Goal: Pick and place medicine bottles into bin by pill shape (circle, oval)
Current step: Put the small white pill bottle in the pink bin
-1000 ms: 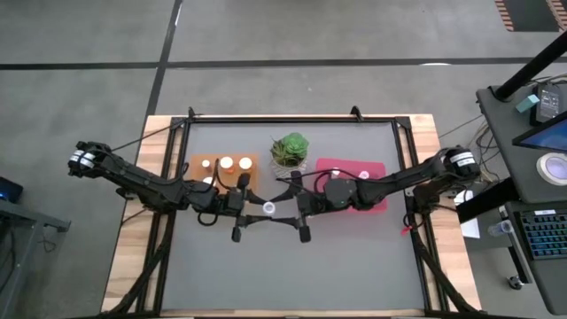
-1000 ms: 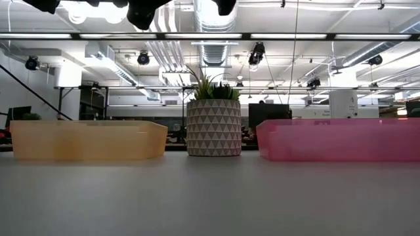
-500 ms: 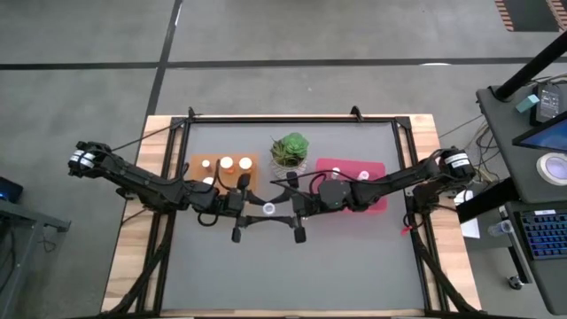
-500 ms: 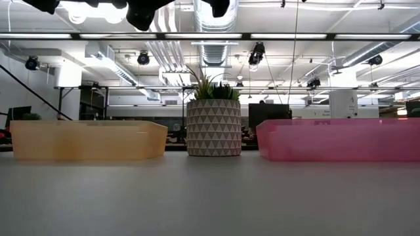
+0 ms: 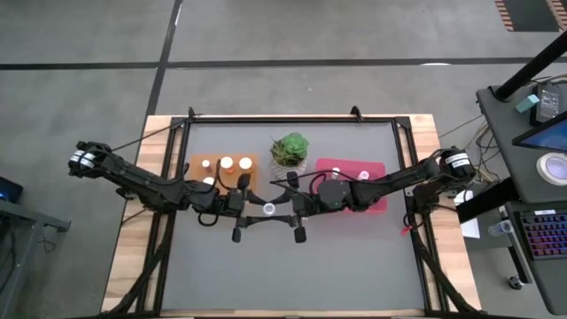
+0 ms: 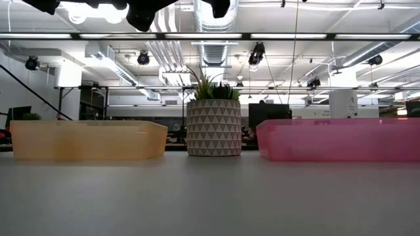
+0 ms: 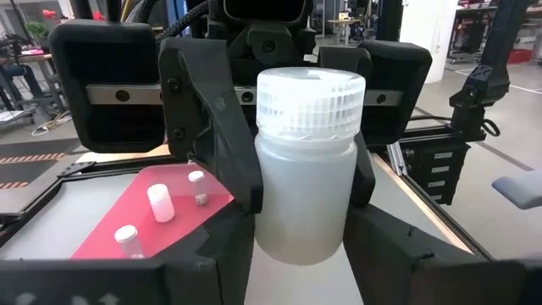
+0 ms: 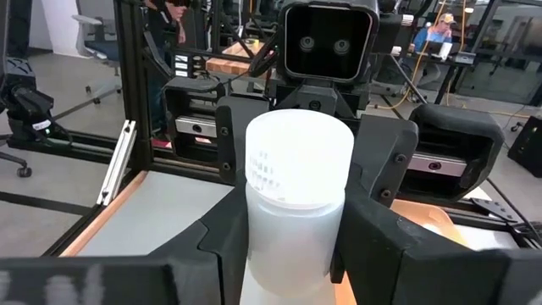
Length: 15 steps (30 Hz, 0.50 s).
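White medicine bottle [image 7: 306, 161] held in mid-air between the left gripper [image 5: 237, 215] and right gripper [image 5: 299, 215], both sets of fingers clamped on it above the table centre: a hand-over, judged. Next, one gripper must release without dropping it. Beyond lie the orange tray [image 5: 202, 164], plant [image 5: 289, 149] and pink tray [image 5: 376, 168]. Wrist views show the shared grasp; the low view shows trays, plant and parts of the grippers at the top edge

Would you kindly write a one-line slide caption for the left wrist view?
Both grippers meet on one white-capped bottle held upright in mid-air; three small bottles stand in the pink-red tray below.
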Tool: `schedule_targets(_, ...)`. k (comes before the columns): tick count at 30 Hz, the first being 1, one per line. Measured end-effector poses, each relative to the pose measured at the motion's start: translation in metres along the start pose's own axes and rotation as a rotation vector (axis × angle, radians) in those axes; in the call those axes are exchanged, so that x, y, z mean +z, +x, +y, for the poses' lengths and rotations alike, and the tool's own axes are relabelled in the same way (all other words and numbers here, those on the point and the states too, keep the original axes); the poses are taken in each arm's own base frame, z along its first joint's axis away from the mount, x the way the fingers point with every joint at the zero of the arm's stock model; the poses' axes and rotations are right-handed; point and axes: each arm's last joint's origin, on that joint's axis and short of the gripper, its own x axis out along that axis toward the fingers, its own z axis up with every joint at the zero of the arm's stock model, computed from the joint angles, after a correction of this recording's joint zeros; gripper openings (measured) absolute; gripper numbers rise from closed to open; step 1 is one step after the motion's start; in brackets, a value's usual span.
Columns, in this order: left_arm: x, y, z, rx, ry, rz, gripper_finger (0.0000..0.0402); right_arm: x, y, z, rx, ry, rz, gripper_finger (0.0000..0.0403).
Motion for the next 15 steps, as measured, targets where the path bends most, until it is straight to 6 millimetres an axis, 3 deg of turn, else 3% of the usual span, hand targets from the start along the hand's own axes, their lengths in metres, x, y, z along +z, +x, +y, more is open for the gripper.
schedule_targets(9,-0.0021,-0.0002,0.0000,0.000,0.004,0.023,0.0233,-0.0019,-0.0010,0.0005,0.010,-0.002,0.030,0.0142)
schedule_targets(15,-0.0033,-0.0022,0.0003,-0.001,0.008,0.052,0.0250,-0.0025,-0.0090,0.0000,0.017,0.012,0.117,0.0143)
